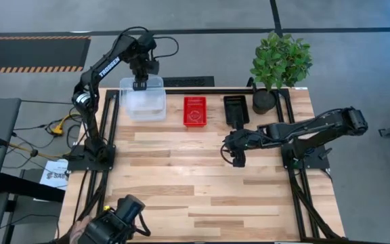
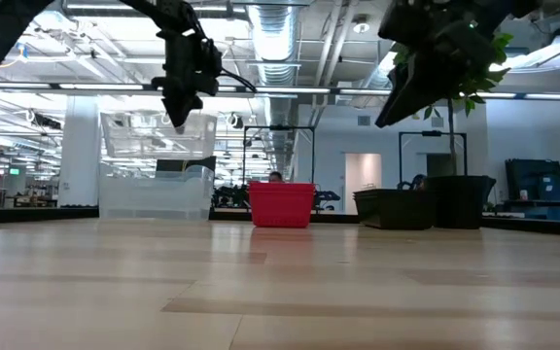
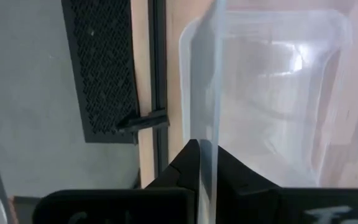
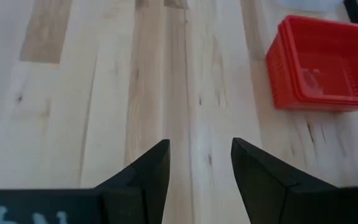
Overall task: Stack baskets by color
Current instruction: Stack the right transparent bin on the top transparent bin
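Note:
My left gripper is shut on a clear basket, which it holds over a second clear basket standing on its base at the table's far left. Whether the two baskets touch, I cannot tell. A red basket and a black basket stand side by side along the far edge. My right gripper hangs open over bare wood near the table's middle, on the near side of the black basket. The red basket also shows in the right wrist view, ahead of my right gripper. My left gripper pinches the held clear basket's far wall at its rim, one finger inside the basket and one outside. The fingers come from above and point down. The basket hangs below them, roughly level, off the table and above the lower clear basket.
A potted green plant stands at the far right corner beside the black basket. A black mesh panel lies beyond the table's far edge. A person's hand holds a black device at the near left edge. The table's near half is bare wood.

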Controlling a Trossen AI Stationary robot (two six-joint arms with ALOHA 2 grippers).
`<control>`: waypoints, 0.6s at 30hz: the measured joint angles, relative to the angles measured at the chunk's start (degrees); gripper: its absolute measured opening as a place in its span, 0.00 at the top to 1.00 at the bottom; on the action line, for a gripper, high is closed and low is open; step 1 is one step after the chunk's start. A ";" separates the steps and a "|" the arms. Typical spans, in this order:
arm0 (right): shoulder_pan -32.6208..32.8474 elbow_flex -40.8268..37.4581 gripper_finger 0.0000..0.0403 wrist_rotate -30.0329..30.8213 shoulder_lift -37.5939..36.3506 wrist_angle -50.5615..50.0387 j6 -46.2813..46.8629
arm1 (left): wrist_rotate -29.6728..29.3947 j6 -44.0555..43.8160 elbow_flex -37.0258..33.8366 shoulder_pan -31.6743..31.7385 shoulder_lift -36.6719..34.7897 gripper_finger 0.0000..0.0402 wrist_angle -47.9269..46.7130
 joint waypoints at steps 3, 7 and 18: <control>-1.45 -0.04 0.53 -0.09 -0.87 -2.17 -0.29 | 1.33 -0.94 -0.02 -0.02 0.00 1.00 0.11; -3.16 -0.08 0.53 -0.18 -1.67 -3.84 -1.12 | 3.55 -1.53 -0.02 -0.02 0.00 1.00 0.16; -4.29 0.02 0.53 -0.20 -5.46 -5.65 -1.97 | 3.61 -1.90 -0.02 1.83 -0.02 1.00 1.36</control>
